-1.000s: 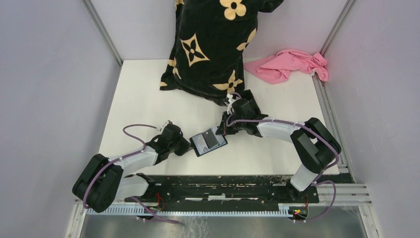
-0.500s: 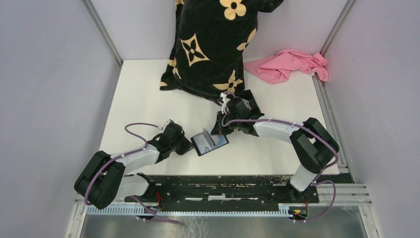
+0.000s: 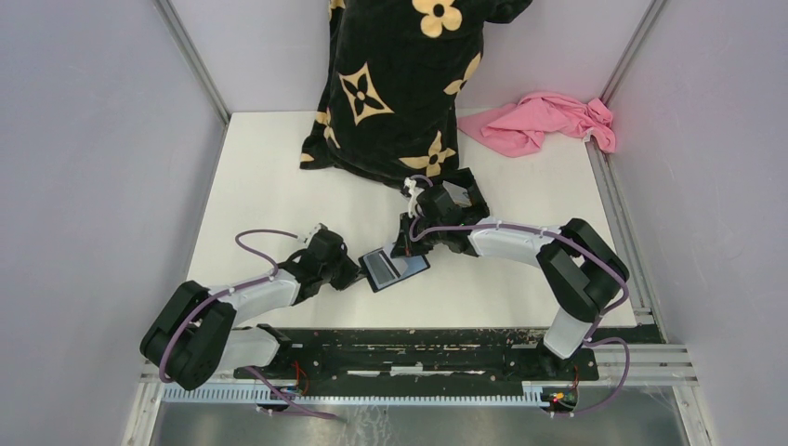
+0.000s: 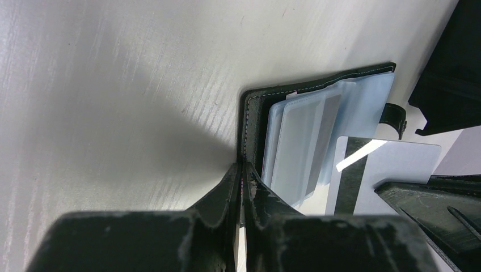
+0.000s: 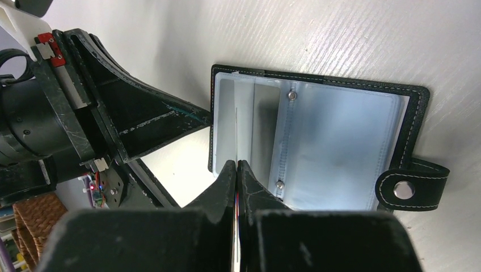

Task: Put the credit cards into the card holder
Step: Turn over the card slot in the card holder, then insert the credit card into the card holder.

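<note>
Near the table's (image 3: 279, 167) front edge, the left gripper (image 4: 243, 170) pinches the open card holder (image 5: 340, 136) by its black rim. Just beyond, the right gripper (image 5: 236, 167) (jaws clamped tight) holds a whitish-grey credit card (image 4: 397, 164) at the holder's clear pockets. A pink cloth (image 3: 544, 119) lies at the far right corner.

My left arm (image 3: 256, 295) and right arm (image 3: 506, 240), white shells between black joints, purple cables (image 3: 251, 238) looping along each, scuffed black fingers (image 4: 215, 198) on my left hand (image 4: 243, 165) and right hand (image 5: 236, 164)
</note>
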Controlling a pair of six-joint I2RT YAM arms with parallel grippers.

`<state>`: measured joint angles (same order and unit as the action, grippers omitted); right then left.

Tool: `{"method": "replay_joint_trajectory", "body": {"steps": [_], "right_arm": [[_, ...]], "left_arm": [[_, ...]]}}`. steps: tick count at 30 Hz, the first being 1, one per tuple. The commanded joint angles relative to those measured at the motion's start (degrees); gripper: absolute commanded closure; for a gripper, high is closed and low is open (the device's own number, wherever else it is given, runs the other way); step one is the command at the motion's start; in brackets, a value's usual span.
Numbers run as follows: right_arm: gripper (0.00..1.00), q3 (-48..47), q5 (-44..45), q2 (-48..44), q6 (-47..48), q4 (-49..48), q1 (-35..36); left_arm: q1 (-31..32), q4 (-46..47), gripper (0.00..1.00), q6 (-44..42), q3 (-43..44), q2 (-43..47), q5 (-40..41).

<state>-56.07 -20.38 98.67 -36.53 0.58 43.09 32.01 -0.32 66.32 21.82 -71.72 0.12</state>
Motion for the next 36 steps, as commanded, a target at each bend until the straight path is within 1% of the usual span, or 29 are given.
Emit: {"method": "replay_joint_trajectory", "body": {"steps": [1, 12, 18, 26, 36], "right_arm": [[0.99, -1.48, 1.33, -0.21, 2.09, -1.06, 0.28], [0.99, -0.47, 2.16, 0.50, 2.60, -2.83, -0.71], [0.99, -0.60, 0.71, 1.71, 2.24, -3.46, -1.59], [0.99, 0.55, -2.55, 4.19, -0.68, -8.58, -1.58], [0.99, 1.24, -3.52, 5.64, -1.41, -10.40, -1.58]], "left_arm": [[0.56, -4.26, 0.89, -1.53, 0.33, -0.04, 2.38], [0.60, -6.50, 0.89, -1.54, -0.47, 3.25, 2.68], [0.60, -7.36, 0.89, -1.64, -0.26, 4.51, 2.92], [0.70, -6.46, 0.89, -1.99, 0.12, 2.81, 2.31], [0.88, -5.64, 0.89, -2.51, 0.89, 0.77, 2.16]]}}
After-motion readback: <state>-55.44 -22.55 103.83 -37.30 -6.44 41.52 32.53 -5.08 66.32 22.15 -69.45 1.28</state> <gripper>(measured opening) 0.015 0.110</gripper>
